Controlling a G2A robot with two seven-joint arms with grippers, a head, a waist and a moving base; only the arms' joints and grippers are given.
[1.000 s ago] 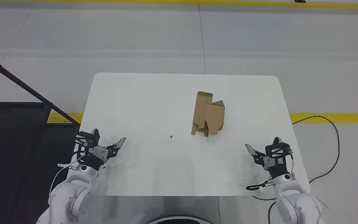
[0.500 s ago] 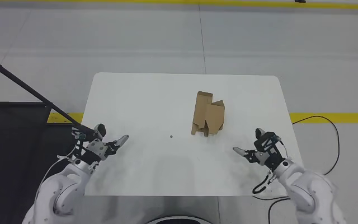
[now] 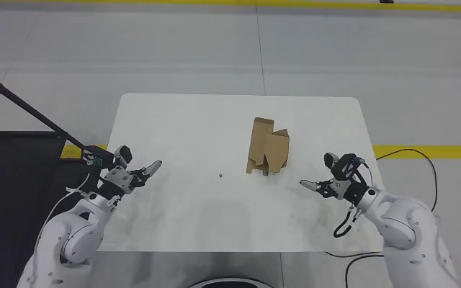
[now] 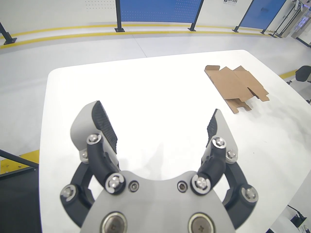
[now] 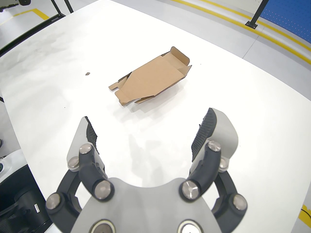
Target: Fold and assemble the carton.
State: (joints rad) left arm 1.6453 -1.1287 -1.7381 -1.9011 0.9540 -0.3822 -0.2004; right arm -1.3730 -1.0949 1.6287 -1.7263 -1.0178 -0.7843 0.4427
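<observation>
My left pincer [image 3: 140, 161] hangs over the left near corner of the white counter [image 3: 187, 129], released, its ribbed pads spread wide with bare counter between them in its own wrist view [image 4: 156, 110]. It is well apart from the carton.

Moving right, a small dark speck [image 3: 219, 175] lies on the counter, near the carton's left side.

The carton [image 3: 268, 147] lies right of the counter's middle, touched by neither pincer. It is plain brown cardboard, collapsed flat, a long body with short tabs at both ends. From above I read little more than a notched outline. The left wrist view gives me its broad top face and the stepped tabs at the near end [image 4: 237, 87]. The right wrist view tells me more [image 5: 153, 78]: the rounded flap at the far end curls up off the counter, the layers gape slightly along one long edge, and a shadow sits under that side. The speck shows there too [image 5: 87, 74].

My right pincer [image 3: 317, 171] is over the right near part of the counter, near the carton, also released, both pads apart and the carton lying beyond the gap [image 5: 147, 117].
</observation>
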